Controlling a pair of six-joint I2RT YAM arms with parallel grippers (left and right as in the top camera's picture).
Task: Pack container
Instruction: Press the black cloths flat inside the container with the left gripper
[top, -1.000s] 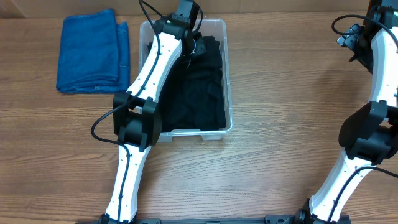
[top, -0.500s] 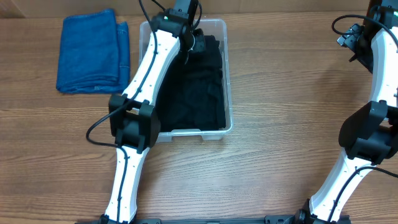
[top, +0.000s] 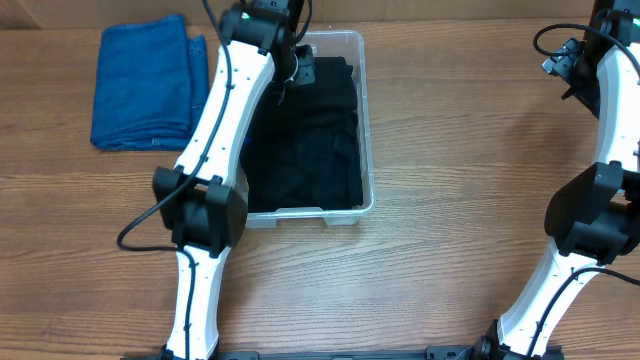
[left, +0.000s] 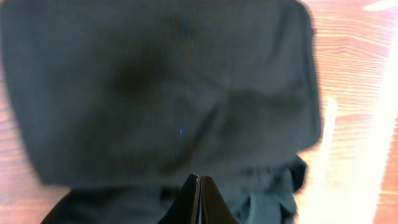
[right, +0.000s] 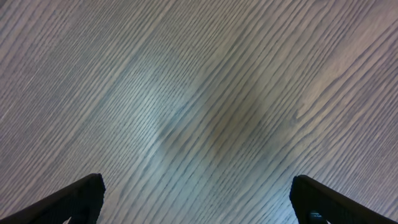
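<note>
The container (top: 368, 120) is a clear rectangular bin at the back middle of the table. A black cloth (top: 310, 140) fills it. My left gripper (top: 298, 68) hangs over the bin's far end, shut and empty. In the left wrist view its closed tips (left: 199, 179) are well above the black cloth (left: 161, 81). My right gripper (top: 560, 62) is at the far right back, open and empty. In the right wrist view its fingers (right: 199, 196) show only bare wood between them.
A folded blue cloth (top: 145, 80) lies on the table left of the bin. The wooden table (top: 460, 200) stretches between the bin and the right arm. The left arm crosses over the bin's left side.
The left arm has swung to the left and a little back over the bin's far end, with its gripper still shut. The right arm has not moved.
</note>
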